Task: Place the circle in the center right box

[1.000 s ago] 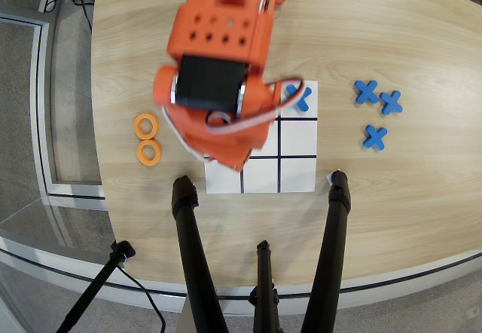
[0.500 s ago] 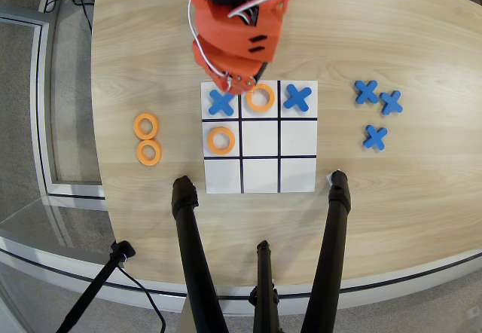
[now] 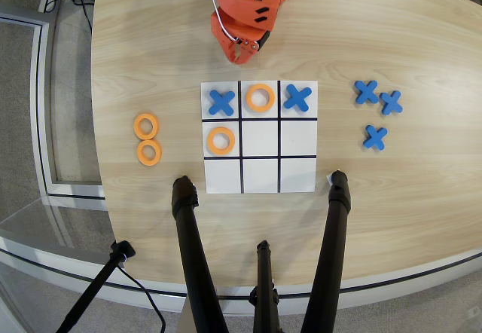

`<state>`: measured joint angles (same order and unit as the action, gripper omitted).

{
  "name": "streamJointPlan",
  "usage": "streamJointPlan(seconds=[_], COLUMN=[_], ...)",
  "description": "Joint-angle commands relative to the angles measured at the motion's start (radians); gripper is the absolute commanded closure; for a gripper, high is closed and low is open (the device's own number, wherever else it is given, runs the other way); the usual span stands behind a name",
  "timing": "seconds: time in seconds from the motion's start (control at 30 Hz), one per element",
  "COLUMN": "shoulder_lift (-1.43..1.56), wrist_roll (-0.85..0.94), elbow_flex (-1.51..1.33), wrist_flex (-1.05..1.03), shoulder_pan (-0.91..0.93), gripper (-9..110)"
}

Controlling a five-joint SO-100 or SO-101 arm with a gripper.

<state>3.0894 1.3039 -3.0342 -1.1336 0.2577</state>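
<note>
Circle [image 3: 221,140] flat in center left box [image 3: 221,124]; arm cut off above, fingers [image 3: 242,52] foreshortened, shut on nothing.

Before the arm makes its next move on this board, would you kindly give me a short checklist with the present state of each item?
1. Ring in the middle row's picture-left cell: ok, an orange ring lies inside its lines.
2. Ring free of the gripper: ok, the gripper is back beyond the board's top edge, well apart from it.
3. Gripper empty: ok, its fingers are shut on nothing.
4. Other pieces undisturbed: ok, the top row holds a blue X, a ring and another X, each within its cell.
5. Spare rings available: ok, two lie on the table, picture left of the board.
</note>
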Motion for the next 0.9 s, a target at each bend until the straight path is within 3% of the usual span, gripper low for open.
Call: streamJointPlan(seconds=[0.0,0.4,0.53,0.7,0.87], shoulder_lift=[0.071,0.27,0.304,0.304,0.304], wrist_roll=[0.006,0.012,0.032,0.308,0.371], elbow_flex=[-0.04,-0.167,-0.167,-0.169,-0.169], wrist_flex=[-0.002,-0.075,-0.167,-0.167,-0.167], shoulder_pan=[-0.005,0.156,0.394,0.718,0.942], gripper=[102,102,102,102,102])
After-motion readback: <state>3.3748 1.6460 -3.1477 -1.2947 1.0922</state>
